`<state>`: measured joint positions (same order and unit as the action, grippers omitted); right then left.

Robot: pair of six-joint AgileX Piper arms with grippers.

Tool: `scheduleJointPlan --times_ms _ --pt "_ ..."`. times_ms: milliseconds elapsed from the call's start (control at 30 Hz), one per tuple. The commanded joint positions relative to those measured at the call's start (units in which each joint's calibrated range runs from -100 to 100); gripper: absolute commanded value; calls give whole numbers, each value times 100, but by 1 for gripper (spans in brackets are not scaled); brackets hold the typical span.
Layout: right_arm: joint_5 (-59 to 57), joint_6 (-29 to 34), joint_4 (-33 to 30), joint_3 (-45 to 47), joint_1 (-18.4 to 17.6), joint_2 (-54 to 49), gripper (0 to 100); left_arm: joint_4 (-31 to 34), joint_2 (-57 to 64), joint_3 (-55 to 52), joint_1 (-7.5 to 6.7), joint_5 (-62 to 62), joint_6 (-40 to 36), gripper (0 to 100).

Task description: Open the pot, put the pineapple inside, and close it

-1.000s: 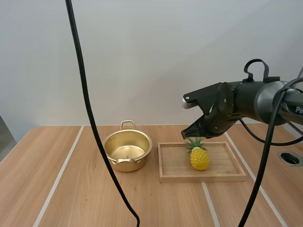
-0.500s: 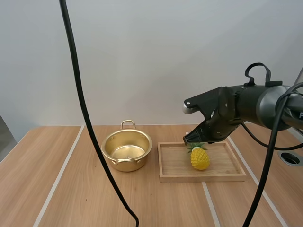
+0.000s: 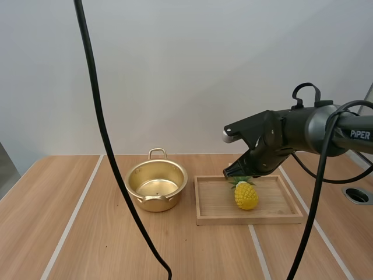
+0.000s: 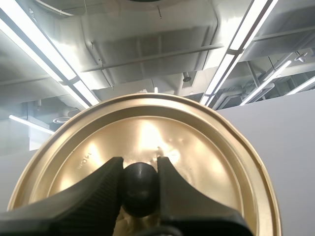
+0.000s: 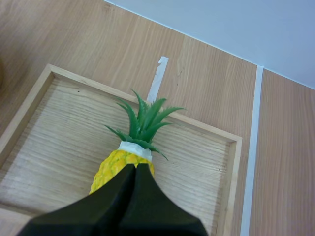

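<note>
Yellow, bumpy-skinned pineapple (image 3: 246,196) with spiky green leaves sat in the shallow rectangular wooden tray (image 3: 250,220), just beneath my right gripper (image 3: 228,173), whose black fingers were clenched together on nothing. Left of the tray stood the round, shiny golden metal pot (image 3: 156,201), uncovered. My left gripper (image 4: 140,179) grasped its golden lid (image 4: 206,157) by the round black knob (image 4: 140,191).

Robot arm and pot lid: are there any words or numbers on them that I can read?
"PiPER": white letters on the right arm, seen in the high view.
A small stamped mark on top of the lid: too faint to read.
</note>
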<state>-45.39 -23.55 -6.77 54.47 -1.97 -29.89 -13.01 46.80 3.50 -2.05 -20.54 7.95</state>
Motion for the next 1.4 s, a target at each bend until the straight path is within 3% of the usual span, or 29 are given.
scheduleJointPlan --times_ms 0,233,400,467,500,600,767,1067,1367 --pt "240 9 -44 -40 -3 75 0 2 35 36 5 42 -37 0" --pt "240 9 -44 -385 -3 206 26 2 35 36 5 42 -37 0" --pt "224 9 -44 -480 -3 260 27 2 35 36 5 42 -37 0" --pt "224 9 -44 -480 -3 306 33 2 35 36 5 42 -37 0" --pt "207 9 -44 -480 -3 360 39 2 35 36 5 42 -37 0" --pt "248 9 -44 -480 -3 558 72 2 35 36 5 42 -37 0" --pt "328 9 -83 -480 -3 933 100 2 35 36 5 42 -37 0" --pt "29 254 -122 -480 -3 1694 100 2 35 36 5 42 -37 0" --pt "-50 254 -224 -480 -3 1799 100 2 35 36 5 42 -37 0"
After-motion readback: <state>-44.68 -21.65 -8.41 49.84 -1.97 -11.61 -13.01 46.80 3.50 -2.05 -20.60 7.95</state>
